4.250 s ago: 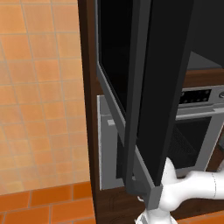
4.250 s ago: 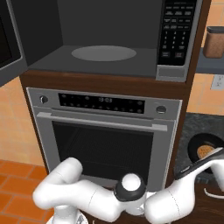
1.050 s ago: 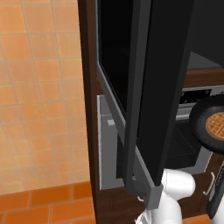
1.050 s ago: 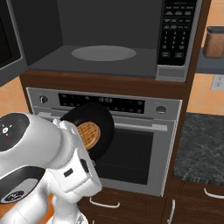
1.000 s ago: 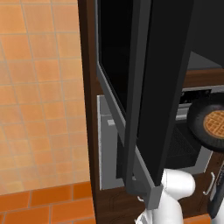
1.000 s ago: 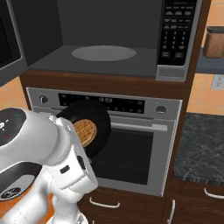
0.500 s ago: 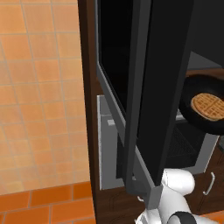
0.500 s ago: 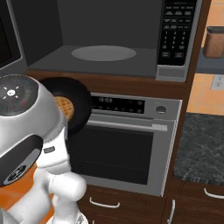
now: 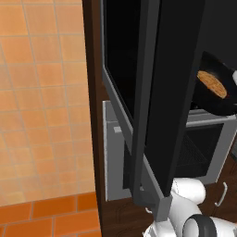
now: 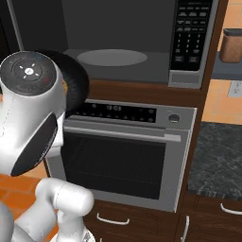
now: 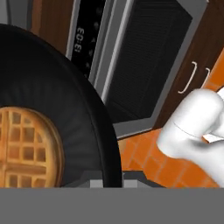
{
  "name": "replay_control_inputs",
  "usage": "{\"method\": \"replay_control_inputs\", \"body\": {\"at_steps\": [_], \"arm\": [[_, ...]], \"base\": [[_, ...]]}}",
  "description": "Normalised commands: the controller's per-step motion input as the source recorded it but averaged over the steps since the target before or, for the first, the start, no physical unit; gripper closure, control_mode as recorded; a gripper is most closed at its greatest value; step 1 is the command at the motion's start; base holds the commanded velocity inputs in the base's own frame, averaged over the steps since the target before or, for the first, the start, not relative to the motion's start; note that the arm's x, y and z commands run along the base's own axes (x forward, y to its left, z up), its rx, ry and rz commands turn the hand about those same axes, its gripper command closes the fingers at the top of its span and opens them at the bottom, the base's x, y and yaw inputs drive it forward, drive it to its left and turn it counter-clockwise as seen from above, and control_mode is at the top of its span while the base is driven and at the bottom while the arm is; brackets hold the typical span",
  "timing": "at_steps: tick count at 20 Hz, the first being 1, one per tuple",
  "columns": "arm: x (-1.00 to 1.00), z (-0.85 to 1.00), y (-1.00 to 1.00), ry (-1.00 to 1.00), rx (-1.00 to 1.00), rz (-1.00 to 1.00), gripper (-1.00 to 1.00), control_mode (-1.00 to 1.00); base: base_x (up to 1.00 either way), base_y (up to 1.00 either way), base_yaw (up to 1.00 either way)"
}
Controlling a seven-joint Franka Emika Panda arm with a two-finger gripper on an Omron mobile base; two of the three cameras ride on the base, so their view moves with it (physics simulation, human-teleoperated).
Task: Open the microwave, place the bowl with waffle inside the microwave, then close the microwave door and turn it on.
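A black bowl with a golden waffle in it is tilted and held in the air, my gripper shut on its rim at the bottom of the hand view. In the left base view the bowl hangs just right of the open microwave door, level with the top of the oven. In the right base view the bowl peeks out behind my arm, in front of the lower left corner of the open microwave. The microwave's round turntable is bare.
The grey oven with its dark window sits directly below the microwave. The microwave's button panel is on its right side. A dark stone counter lies to the right, and a brown canister stands above it. Orange tiles cover the left wall.
The bowl with the waffle has risen from in front of the oven door to the oven's top edge, near the microwave opening. My arm has swung up with it.
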Motion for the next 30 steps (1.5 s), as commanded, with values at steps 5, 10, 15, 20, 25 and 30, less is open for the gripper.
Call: {"method": "replay_control_inputs", "body": {"at_steps": [5, 10, 15, 20, 25, 30], "arm": [[0.74, 0.01, 0.25, -0.11, 0.26, 0.0, 1.0, -1.0], [0.57, 0.01, 0.28, -0.11, 0.09, -0.02, 1.0, -1.0], [0.38, 0.01, 0.0, 0.01, -0.04, -0.11, 1.0, -1.0], [0.42, 0.13, -0.06, 0.0, 0.0, -0.1, 1.0, -1.0], [0.69, 0.43, 0.0, 0.0, -0.15, -0.07, 1.0, -1.0], [0.77, 0.07, 0.0, 0.0, -0.14, -0.14, 1.0, -1.0]], "base": [[0.0, 0.0, 0.0], [0.0, 0.0, 0.0], [0.0, 0.0, 0.0], [0.0, 0.0, 0.0], [0.0, 0.0, 0.0], [0.0, 0.0, 0.0]]}}
